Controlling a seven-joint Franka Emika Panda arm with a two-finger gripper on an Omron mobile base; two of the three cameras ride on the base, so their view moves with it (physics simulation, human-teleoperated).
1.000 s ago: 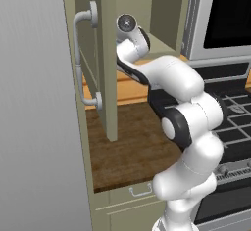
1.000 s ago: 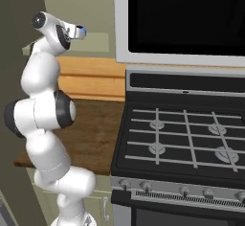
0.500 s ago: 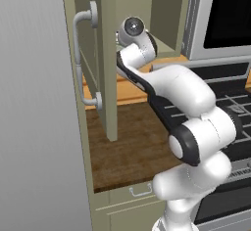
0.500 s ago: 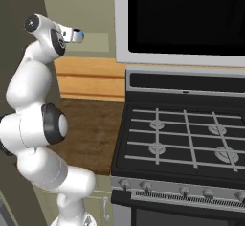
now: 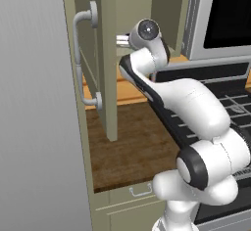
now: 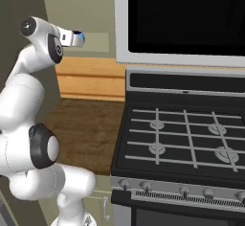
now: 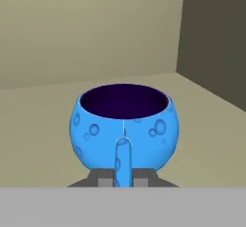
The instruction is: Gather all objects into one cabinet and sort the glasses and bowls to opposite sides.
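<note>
My gripper (image 7: pixel 123 146) is shut on the small bright blue bowl (image 7: pixel 125 125), holding the handle on its near side. The bowl is upright, dark inside, and sits just above or on the pale shelf (image 7: pixel 206 125) of the sage-green cabinet, near its right inner corner. In the right base view the gripper (image 6: pixel 75 38) reaches into the cabinet with the blue bowl (image 6: pixel 81 37) at its tip. From the left base view, the open cabinet door (image 5: pixel 107 54) hides most of the gripper (image 5: pixel 122 40). The orange-red cup, clear tumbler and red-brown bowl are out of view.
A wooden counter (image 5: pixel 132 142) lies below the cabinet. To the right stand a black stove (image 6: pixel 186 134) and a dark microwave (image 6: pixel 182 19) above it. A grey bar handle (image 5: pixel 78 54) and a tall grey panel (image 5: pixel 34 127) are on the left.
The hand with the blue bowl has drawn back a little. The arm's elbow has swung out and down behind it.
</note>
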